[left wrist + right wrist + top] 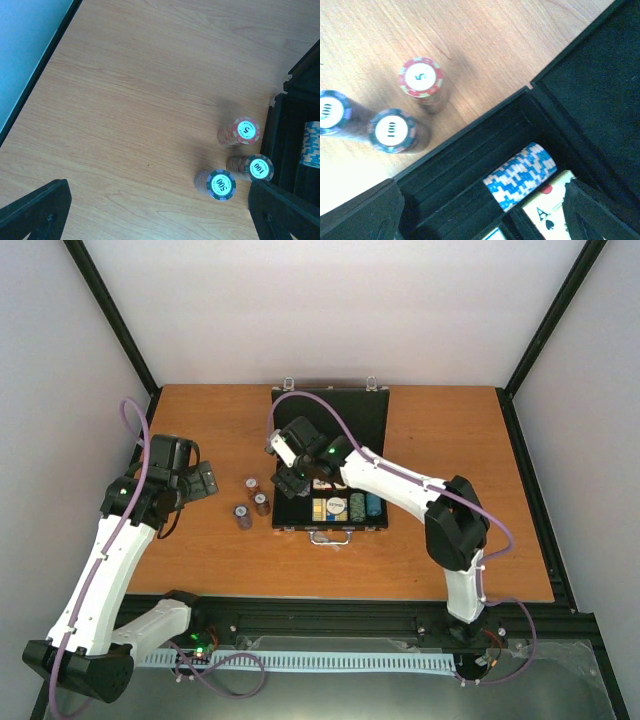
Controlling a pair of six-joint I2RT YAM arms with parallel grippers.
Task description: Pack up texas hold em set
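Texas hold em set case (350,420) lies open under the right hand (288,483), which is spread wide and grips nothing above a blue-and-white chip stack (520,182) in its tray, with three chip stacks (261,503) standing on the surface (200,420) just left of it and the left hand (205,480) beyond, wide open and empty.

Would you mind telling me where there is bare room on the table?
Bare wood lies right of the open case, to the table edge, and in the far-left corner. Crowded: three chip stacks between case and left gripper.
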